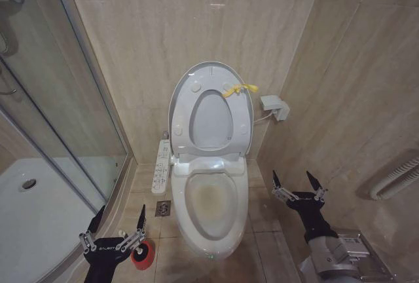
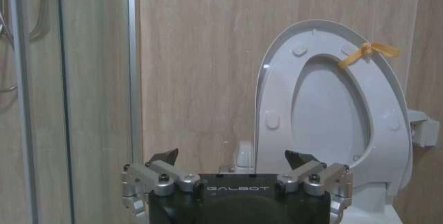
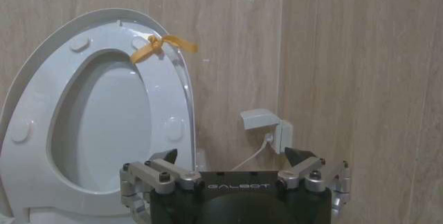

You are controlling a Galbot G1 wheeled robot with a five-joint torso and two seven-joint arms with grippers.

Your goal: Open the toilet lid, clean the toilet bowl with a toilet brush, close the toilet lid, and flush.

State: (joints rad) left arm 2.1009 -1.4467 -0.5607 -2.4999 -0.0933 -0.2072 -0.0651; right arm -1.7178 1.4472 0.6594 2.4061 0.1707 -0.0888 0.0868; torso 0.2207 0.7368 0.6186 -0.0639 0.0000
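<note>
1. Toilet lid (image 1: 243, 109) is standing upright against the wall behind the toilet bowl (image 1: 211, 221), with the ring-shaped seat (image 1: 188, 122) raised against it, so the opening step is looking done.
2. One yellow strap (image 1: 237, 90) is hanging from the raised rim.
3. One toilet bowl is sitting on the floor tiles between the shower tray (image 1: 39, 224) and the right-hand wall, and a yellowish stain is showing inside it; by my reading, scrubbing is not done yet.
4. One toilet brush (image 1: 141, 255) is waiting in its red holder on the floor, just beside the left gripper (image 1: 118, 225), untouched.
5. Two grippers are hovering low, one on each side of the bowl: the left gripper's jaws are spread wide and holding nothing, and the right gripper (image 1: 297, 184) is likewise gaping empty.
6. Still remaining, as I judge it: picking up the brush, cleaning the bowl, closing the lid and flushing.
7. One control panel (image 1: 161, 165) is jutting from the toilet's side, and one wall box (image 1: 275, 107) is sitting beside the lid.
</note>
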